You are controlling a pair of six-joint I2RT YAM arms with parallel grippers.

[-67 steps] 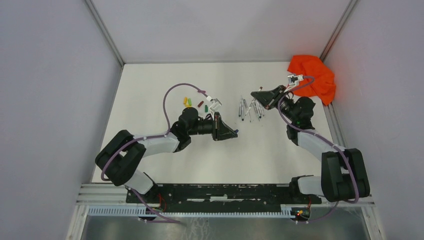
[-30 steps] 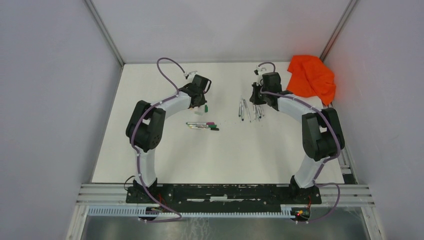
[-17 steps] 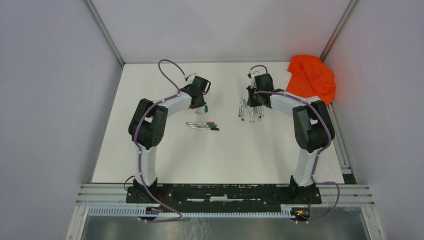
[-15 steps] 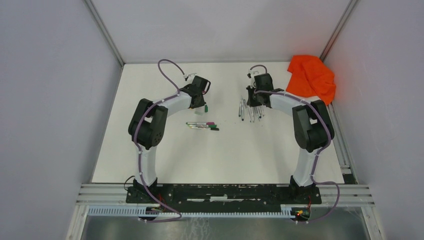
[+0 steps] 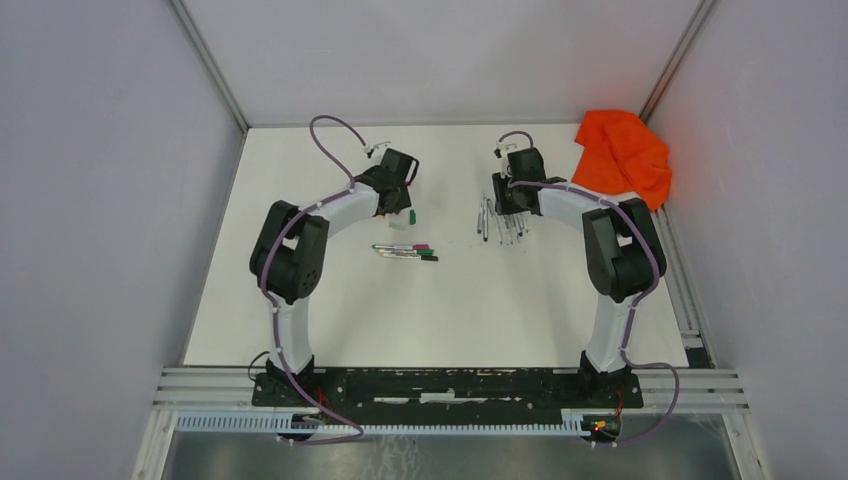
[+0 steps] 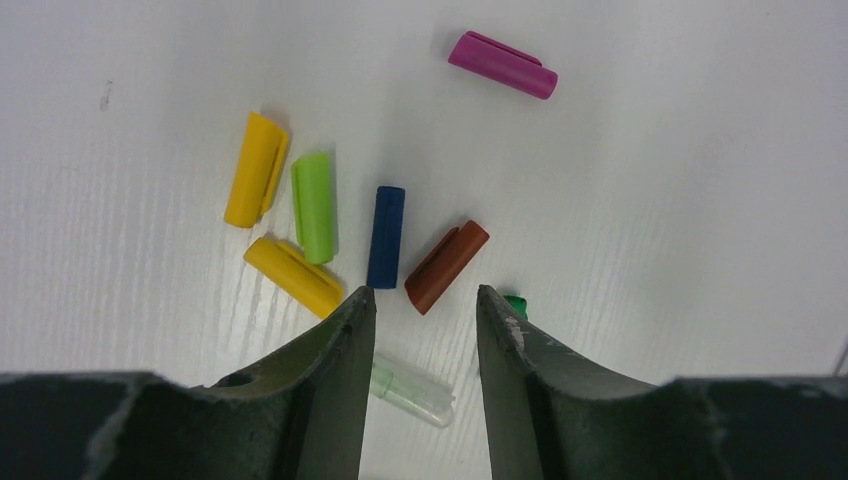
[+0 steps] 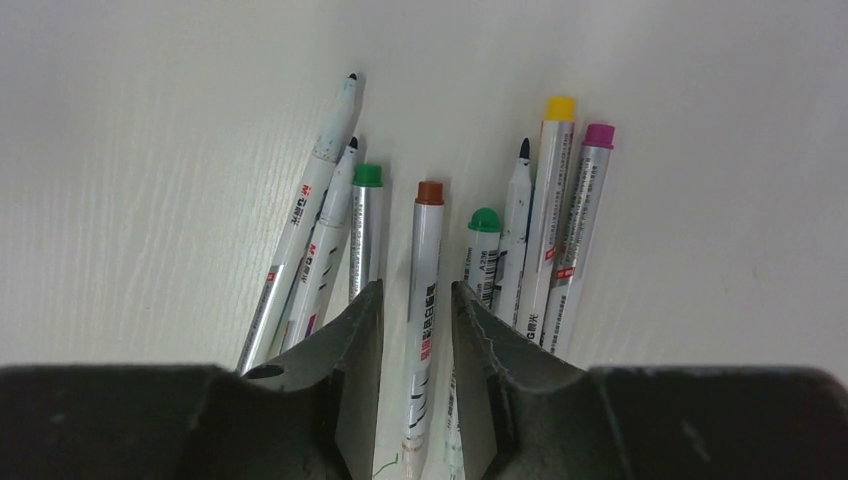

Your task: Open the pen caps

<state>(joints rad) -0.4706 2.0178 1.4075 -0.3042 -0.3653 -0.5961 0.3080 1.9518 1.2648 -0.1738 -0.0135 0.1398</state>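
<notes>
"While both arms reach over the far half of the tabletop, where do the pen caps lie?"

"Loose on it, under my left end effector. Yellow, light green and blue ones cluster with a dark red cap. A magenta cap lies apart beyond them, a green cap is half hidden by one finger, and a clear cap sits low between the fingers. The jaws stand spread and pinch nothing."

"And the right end effector?"

"Spread too, over the bare pens. A brown-ended pen lies between the fingers with a gap on each side, so I judge it free, not gripped."

"What remains?"

"A few capped pens at mid-tabletop, just nearer than the left wrist. The orange cloth at far right plays no part."

"How would you do the step well?"

"I would lift both wrists straight up before swinging, so no finger drags the heaps. One end effector should then pinch a barrel near its middle while the other takes the cap squarely. I would pull along the pen's axis, never sideways, because a small smooth cap may slip from an off-centre grip."
</notes>
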